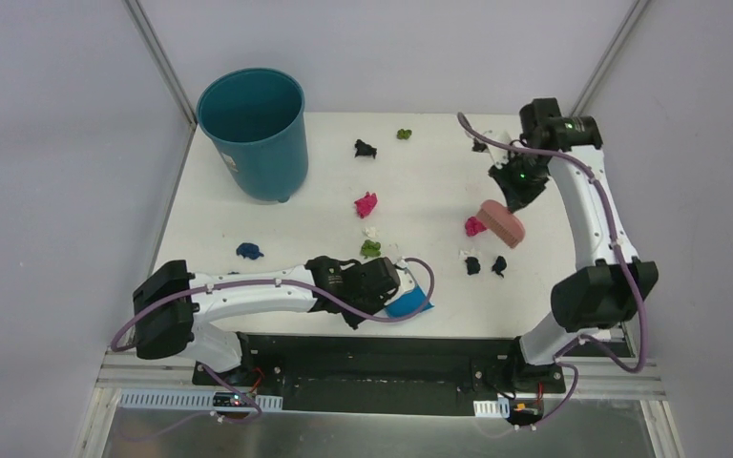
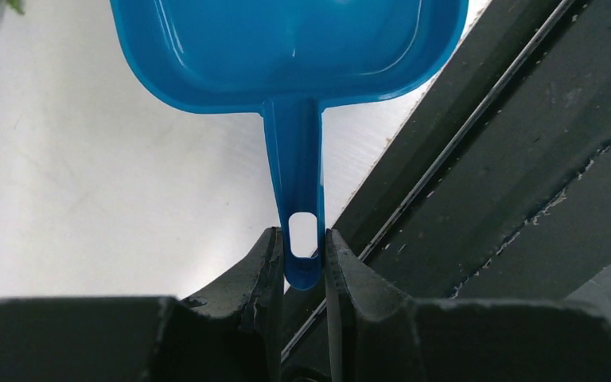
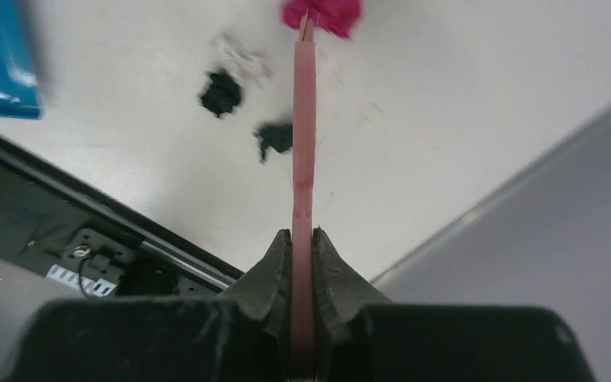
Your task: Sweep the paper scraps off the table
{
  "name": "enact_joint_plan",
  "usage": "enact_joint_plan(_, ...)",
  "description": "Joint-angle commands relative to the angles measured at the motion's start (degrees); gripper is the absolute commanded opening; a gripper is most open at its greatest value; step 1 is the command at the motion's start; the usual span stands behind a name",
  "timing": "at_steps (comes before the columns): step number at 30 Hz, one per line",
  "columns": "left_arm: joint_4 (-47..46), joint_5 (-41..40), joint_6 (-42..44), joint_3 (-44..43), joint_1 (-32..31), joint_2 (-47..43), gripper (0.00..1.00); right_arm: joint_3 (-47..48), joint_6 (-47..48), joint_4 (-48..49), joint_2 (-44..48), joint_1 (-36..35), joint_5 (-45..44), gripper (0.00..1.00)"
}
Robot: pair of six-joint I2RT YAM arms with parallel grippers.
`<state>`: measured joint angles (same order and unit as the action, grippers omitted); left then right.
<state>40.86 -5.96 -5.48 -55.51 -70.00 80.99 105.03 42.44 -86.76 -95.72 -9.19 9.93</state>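
The paper scraps (image 1: 366, 204) lie scattered over the left, middle and right of the white bench (image 1: 429, 191). They are small crumpled wads in magenta, black, olive-green, white and dark blue. One magenta wad (image 1: 474, 226) lies below the left end of the pink brush (image 1: 502, 222), and two dark wads (image 1: 498, 264) lie just near of it. The right arm (image 1: 587, 205) rises from its base, arches to the far right and bends down. The right jaws are pressed on the thin brush, which the wrist view shows edge-on. The left arm (image 1: 248, 294) lies low along the near edge, reaching right. The left jaws pinch the slotted handle end of the glossy blue plastic dustpan (image 2: 286, 48), which sits at the bench's near edge. A teal round bin (image 1: 255, 129) stands far left.
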Motion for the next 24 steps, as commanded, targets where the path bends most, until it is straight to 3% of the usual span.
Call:
enact_joint_plan(1,1.66,2.49,0.94,-6.06,-2.04,3.37,0.00,-10.93,-5.10,10.02,8.43,5.45,-17.80,0.00)
enact_joint_plan(7,12.99,2.89,-0.13,-17.22,-2.87,10.97,0.00,-19.00,-10.07,17.62,11.69,8.75,-21.47,0.00)
enact_joint_plan(16,22.84,4.97,-1.98,-32.36,-2.78,23.88,0.00,-22.12,-16.21,19.26,9.37,8.18,-13.67,0.00)
enact_joint_plan(24,23.20,5.87,-1.95,-38.48,-2.53,31.21,0.00,-29.26,-18.61,19.47,11.43,-1.69,-10.47,0.00)
